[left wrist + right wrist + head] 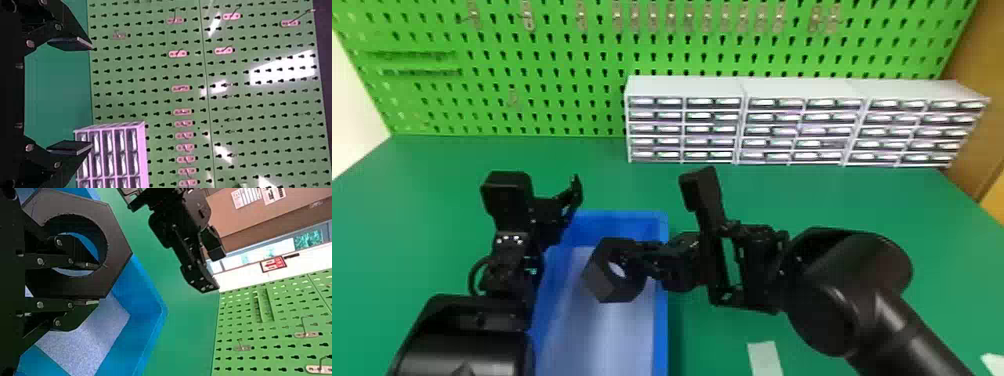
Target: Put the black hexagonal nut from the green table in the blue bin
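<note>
Right wrist view, fingers (74, 252) pinching black hexagonal nut (116, 252) by its wall, one inside the hole, one outside

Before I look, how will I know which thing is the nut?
Find the green table, then the blue bin. Over it, the right hand grips the nut: black like the hand, but a chunky six-sided ring.

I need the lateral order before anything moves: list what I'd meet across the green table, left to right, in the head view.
Left arm → black hexagonal nut → right arm → white scrap at the right edge.
</note>
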You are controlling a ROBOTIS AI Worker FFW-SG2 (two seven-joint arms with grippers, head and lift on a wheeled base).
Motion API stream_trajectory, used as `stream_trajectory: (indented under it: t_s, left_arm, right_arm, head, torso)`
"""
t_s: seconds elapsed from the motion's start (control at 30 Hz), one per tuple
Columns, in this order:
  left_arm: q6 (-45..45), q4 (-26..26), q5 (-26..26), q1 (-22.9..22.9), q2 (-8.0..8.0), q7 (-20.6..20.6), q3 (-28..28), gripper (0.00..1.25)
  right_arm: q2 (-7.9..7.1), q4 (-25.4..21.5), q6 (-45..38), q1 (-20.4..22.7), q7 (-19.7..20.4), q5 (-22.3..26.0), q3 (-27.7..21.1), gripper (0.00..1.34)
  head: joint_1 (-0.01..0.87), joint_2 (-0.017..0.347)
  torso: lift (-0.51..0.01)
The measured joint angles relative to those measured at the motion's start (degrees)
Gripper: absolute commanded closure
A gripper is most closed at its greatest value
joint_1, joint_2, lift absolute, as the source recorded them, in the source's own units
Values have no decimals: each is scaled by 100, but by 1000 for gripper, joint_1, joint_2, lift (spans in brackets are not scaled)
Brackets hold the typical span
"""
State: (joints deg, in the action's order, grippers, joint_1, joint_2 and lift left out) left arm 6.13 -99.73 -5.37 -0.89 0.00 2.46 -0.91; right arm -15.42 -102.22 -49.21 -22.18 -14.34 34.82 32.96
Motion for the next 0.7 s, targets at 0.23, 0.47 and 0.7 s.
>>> stream_trajectory:
  t_s: [0.23,0.47,0.7]
  left_arm:
    - [-6,-67,-15,9,0,30,107,372]
    - [-15,-73,-28,-2,0,36,107,372]
    - [-15,-73,-53,-16,0,35,76,372]
  right_arm:
    - [-5,2,0,-32,-34,-2,36,1087]
    - [6,92,1,-141,-216,-2,147,1087]
    - [49,154,39,-273,-259,-2,281,1087]
  head:
    - [657,57]
    - [657,57]
    - [657,57]
  torso:
    - [-95]
    - [-95]
    - [-95]
